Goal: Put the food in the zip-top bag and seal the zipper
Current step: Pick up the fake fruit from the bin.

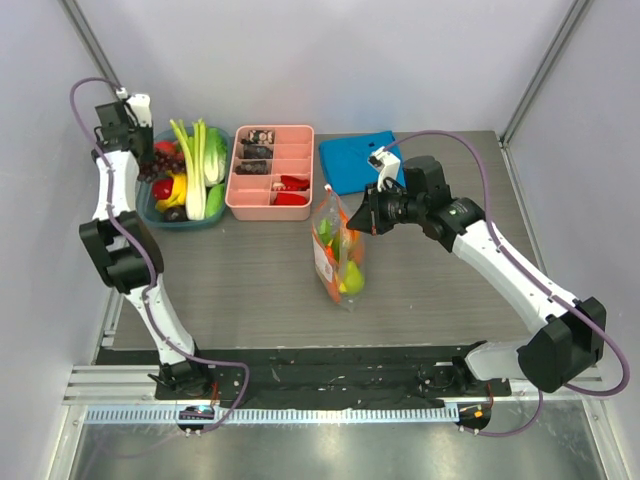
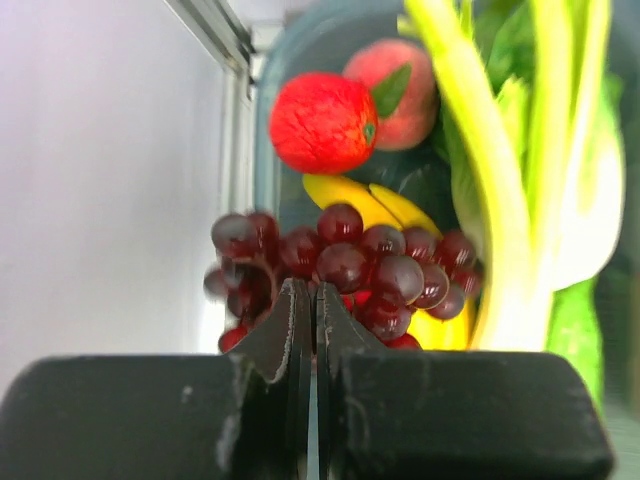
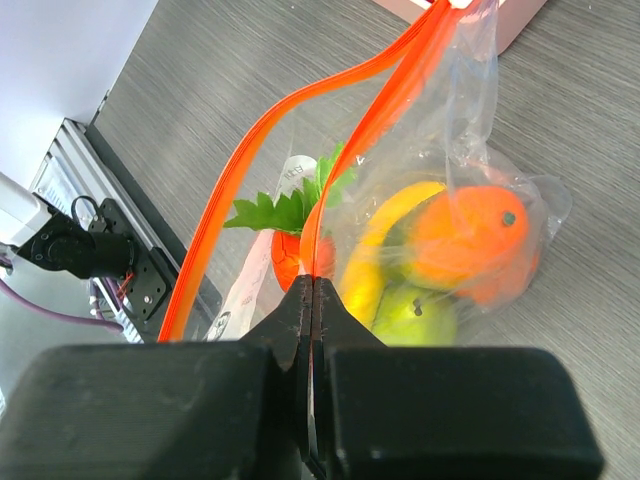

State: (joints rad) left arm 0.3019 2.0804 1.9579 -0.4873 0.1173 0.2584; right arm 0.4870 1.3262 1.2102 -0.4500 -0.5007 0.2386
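The clear zip-top bag (image 1: 338,250) stands upright mid-table with its mouth open. My right gripper (image 1: 352,218) is shut on one strand of its orange-red zipper (image 3: 240,152), fingertips (image 3: 313,283) at the mouth edge. Inside the bag lie an orange (image 3: 465,240), a green pear (image 3: 410,315), a banana (image 3: 375,250) and a leafy red piece (image 3: 285,215). My left gripper (image 1: 152,165) is over the teal bowl (image 1: 190,227), shut (image 2: 312,290) on the dark purple grape bunch (image 2: 370,265). A red fruit (image 2: 322,122), a peach (image 2: 400,80), a banana (image 2: 370,205) and leafy greens (image 2: 520,150) lie below.
A pink compartment tray (image 1: 232,190) with small dark and red items sits right of the bowl. A folded blue cloth (image 1: 360,160) lies at the back behind my right gripper. The enclosure wall is close on the bowl's left.
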